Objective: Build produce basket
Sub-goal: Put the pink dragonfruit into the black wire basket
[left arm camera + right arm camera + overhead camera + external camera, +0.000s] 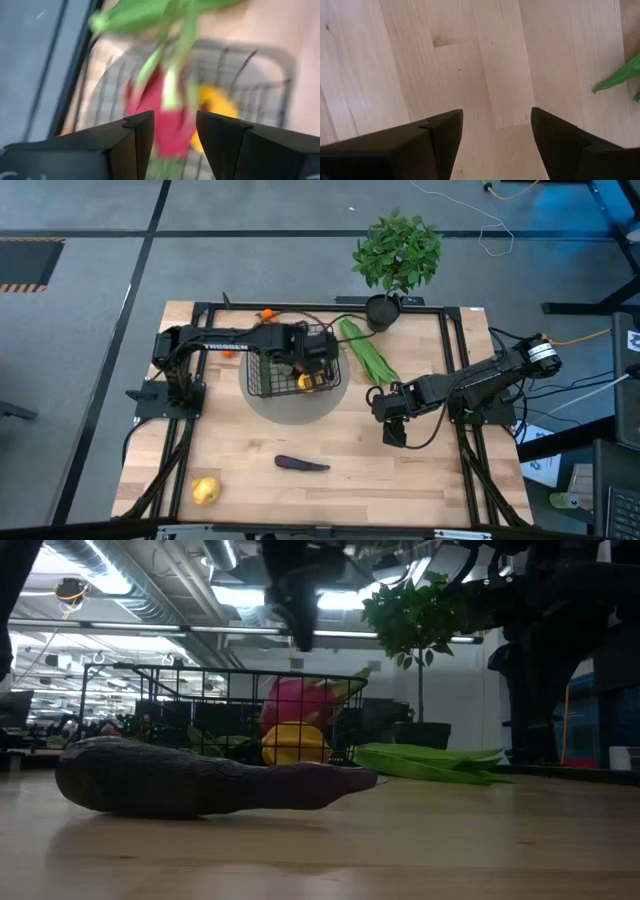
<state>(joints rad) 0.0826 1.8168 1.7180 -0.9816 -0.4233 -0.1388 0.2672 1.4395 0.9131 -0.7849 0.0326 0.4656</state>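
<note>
The black wire basket (pixel 268 370) stands on a round grey mat and holds a pink dragon fruit (pixel 165 115) and a yellow fruit (pixel 217 102). My left gripper (pixel 175 120) hovers open above the dragon fruit, over the basket's right half (pixel 318 358), clear of it. The long green pods (pixel 366 350) lie on the table right of the basket. A purple eggplant (pixel 301 464) and a yellow fruit (pixel 205 490) lie near the near edge. My right gripper (pixel 497 117) is open over bare wood (pixel 392 430), near the pods' tip (pixel 620 75).
A leafy potted plant (pixel 397 255) stands at the table's far edge, right of centre. Small orange fruits (pixel 265 315) lie behind the basket, and another (pixel 228 352) lies on its left. Bare wood (pixel 420 475) spreads across the table's near right part.
</note>
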